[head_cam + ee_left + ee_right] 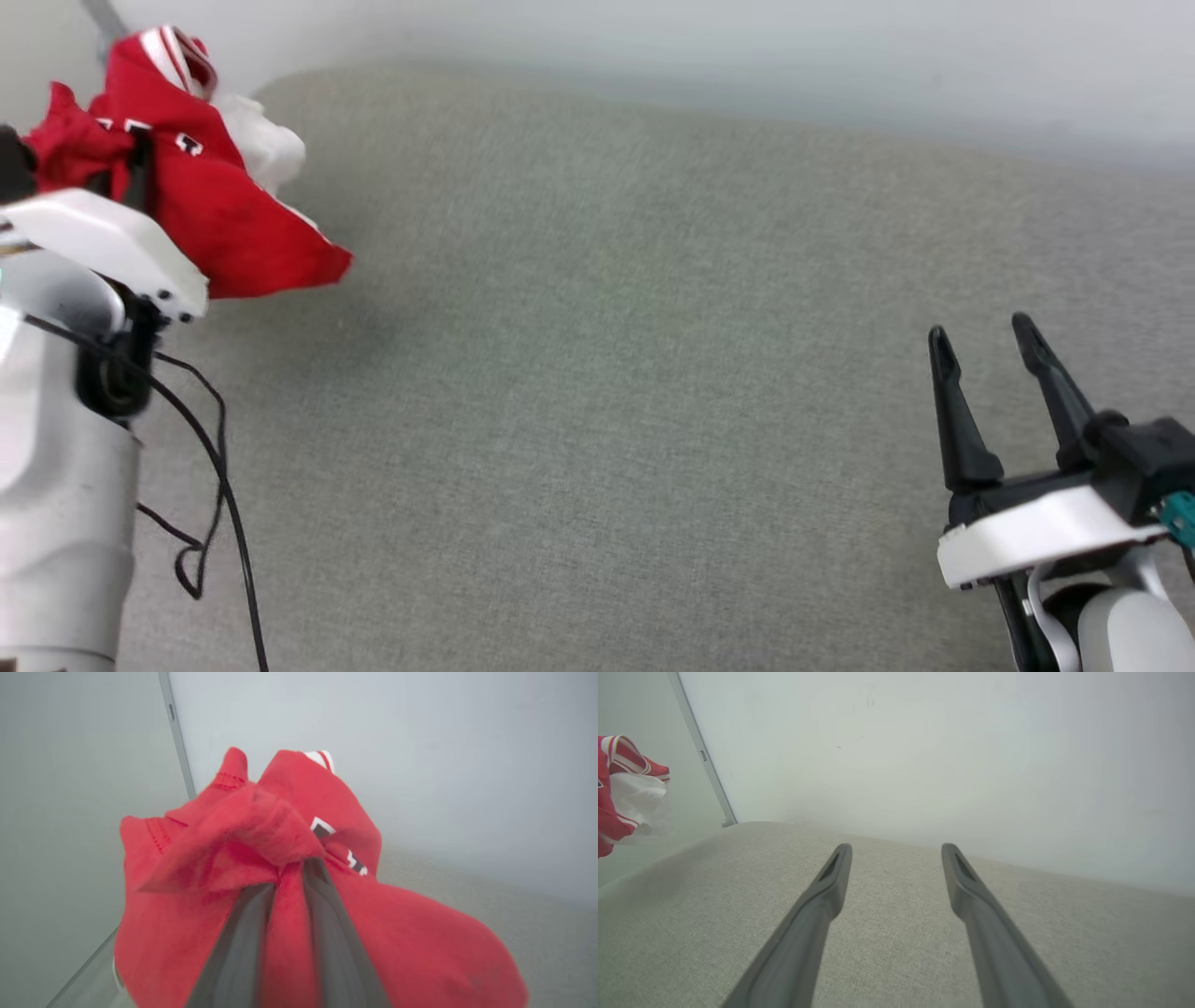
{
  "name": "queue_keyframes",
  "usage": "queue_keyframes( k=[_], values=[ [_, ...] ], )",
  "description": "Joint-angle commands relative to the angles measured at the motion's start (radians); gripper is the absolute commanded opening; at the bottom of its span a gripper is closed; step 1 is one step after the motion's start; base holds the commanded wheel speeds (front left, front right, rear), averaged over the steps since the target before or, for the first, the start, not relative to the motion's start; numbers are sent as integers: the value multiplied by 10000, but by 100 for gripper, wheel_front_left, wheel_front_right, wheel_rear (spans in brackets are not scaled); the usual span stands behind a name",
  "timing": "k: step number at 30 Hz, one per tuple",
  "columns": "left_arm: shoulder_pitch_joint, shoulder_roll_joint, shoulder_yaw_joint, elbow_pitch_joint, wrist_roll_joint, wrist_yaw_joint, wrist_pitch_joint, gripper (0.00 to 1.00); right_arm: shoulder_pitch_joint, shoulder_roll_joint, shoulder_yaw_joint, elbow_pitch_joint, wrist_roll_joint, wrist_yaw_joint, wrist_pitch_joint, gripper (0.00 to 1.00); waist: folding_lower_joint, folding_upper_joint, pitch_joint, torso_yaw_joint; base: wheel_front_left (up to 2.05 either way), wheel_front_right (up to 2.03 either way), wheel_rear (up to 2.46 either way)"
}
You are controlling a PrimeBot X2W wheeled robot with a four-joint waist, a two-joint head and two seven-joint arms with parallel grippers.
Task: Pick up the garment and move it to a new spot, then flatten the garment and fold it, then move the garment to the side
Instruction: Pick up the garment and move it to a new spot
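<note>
The garment (215,201), a red jersey with white sleeves and black lettering, hangs bunched in the air at the far left of the head view, above the grey surface. My left gripper (292,870) is shut on a fold of the garment (233,844), and red cloth is pinched between its two dark fingers (243,933). In the head view, cloth hides those fingertips. A striped edge and white sleeve of the garment (626,788) show at the left of the right wrist view. My right gripper (982,341) stands open at the lower right, with nothing between its fingers (822,896).
A grey fabric-covered surface (607,392) spreads across the whole work area and ends at a pale wall (700,47) behind. A thin grey post (703,756) stands at the wall's left corner. Black cables (210,485) dangle from my left arm.
</note>
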State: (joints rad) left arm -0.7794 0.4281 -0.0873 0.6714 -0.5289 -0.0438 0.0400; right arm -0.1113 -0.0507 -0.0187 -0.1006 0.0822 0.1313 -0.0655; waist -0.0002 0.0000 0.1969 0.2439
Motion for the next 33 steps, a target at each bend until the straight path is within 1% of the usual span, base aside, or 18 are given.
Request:
queue_keyframes(
  k=[1,5,9,14,18,22,25,29,33],
  values=[
    [241,-109,-56,-212,80,-25,-102,0,227,9,-39,8,80,-10,-37,100,2,0,-473,-336,0,0,0],
    [972,-431,-253,-1098,-4,-85,-328,0,567,9,-92,29,215,-10,-25,100,2,0,-877,-878,0,0,0],
    [1882,-775,-341,-2146,-218,3,-257,0,768,12,-98,-81,281,-10,15,100,2,0,-1052,-1570,0,0,0],
    [2968,-1190,-673,-3420,-350,80,-58,0,994,13,-102,-187,349,-10,48,100,2,0,-1032,-2489,0,0,0],
    [3641,-1467,-1136,-4303,-266,156,165,0,1008,13,-108,-226,478,-10,1,100,2,0,-842,-3164,0,0,0],
    [4053,-1825,-1943,-4839,-88,-56,511,0,934,12,-132,-222,591,-10,-81,100,2,0,-543,-3677,0,0,0],
    [4204,-2058,-2727,-4878,167,-254,795,0,873,13,-177,-187,674,-9,-159,100,2,0,-319,-3925,0,0,0],
    [4346,-2467,-3814,-4671,375,-514,1085,0,741,12,-143,-101,764,-9,-256,100,2,0,-16,-4157,0,0,0],
    [4489,-2699,-4897,-4396,588,-713,1305,0,631,13,-121,-14,830,-9,-384,100,2,0,233,-4230,0,0,0]
  ],
)
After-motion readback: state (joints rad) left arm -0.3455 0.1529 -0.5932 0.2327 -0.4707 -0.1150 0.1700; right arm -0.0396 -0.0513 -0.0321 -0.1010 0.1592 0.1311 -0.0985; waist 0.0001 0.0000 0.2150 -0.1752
